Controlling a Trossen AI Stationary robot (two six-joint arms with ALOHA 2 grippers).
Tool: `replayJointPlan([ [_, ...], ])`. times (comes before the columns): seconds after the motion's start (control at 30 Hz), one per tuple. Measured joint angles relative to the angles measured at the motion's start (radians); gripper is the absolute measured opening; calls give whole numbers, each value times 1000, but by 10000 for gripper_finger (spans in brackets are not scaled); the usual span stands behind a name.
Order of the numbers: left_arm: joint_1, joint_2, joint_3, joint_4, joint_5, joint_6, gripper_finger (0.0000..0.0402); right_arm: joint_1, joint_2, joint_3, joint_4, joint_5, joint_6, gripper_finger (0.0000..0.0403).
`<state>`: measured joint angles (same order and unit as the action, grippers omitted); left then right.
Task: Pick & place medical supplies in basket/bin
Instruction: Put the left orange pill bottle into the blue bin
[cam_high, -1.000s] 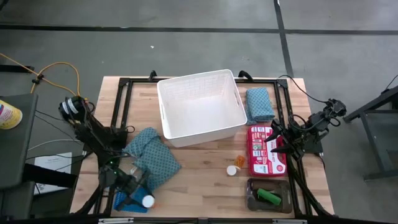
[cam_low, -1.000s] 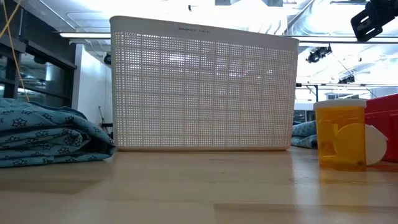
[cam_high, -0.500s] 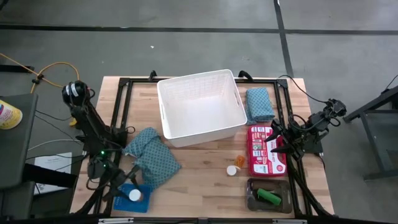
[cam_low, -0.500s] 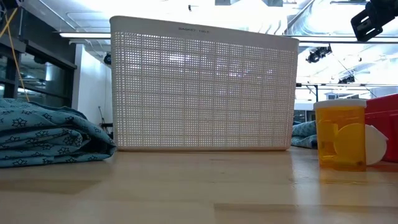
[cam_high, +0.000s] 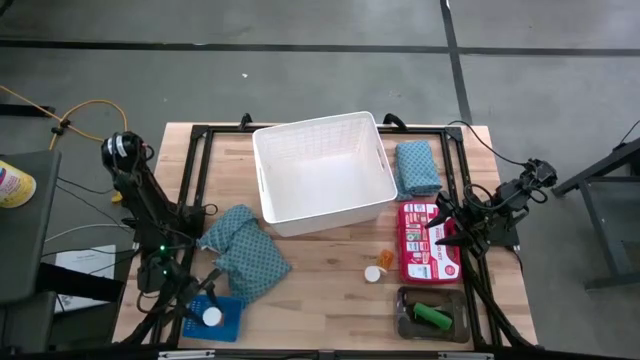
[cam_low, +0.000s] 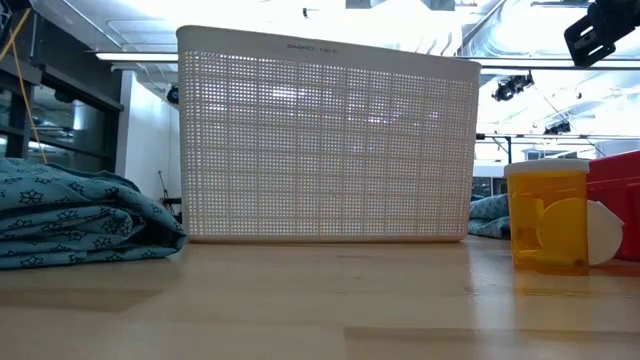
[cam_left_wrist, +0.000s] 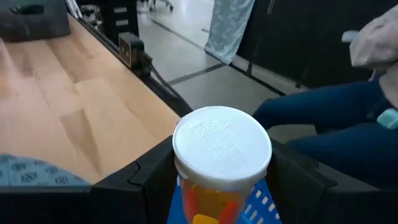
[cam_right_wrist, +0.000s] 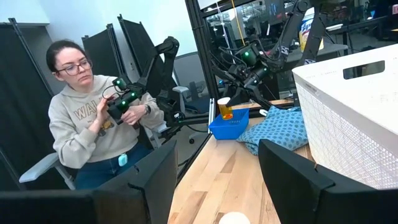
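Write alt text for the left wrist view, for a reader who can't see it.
A white-capped orange pill bottle sits between the left gripper's two dark fingers, above a blue tray. Bare wooden table stretches beyond, with a corner of teal cloth at one edge. Past the table's edge, a seated person's leg shows.

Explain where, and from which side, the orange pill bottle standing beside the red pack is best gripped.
Probably the round body of the orange pill bottle, just under its top, coming from straight above. It stands upright, so its sides are straight and parallel. The red pack and a white cap crowd it on the right, so a sideways approach from there has little room.
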<state>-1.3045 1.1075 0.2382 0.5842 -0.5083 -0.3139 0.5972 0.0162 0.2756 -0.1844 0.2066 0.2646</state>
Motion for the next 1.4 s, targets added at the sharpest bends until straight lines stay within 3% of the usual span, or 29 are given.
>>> replayJointPlan([
  [0.67,7,231,1,164,-6,-61,207,0,0,0,0,0,0,211],
  [1.4,7,306,1,225,-71,-79,213,0,0,0,0,0,0,211],
])
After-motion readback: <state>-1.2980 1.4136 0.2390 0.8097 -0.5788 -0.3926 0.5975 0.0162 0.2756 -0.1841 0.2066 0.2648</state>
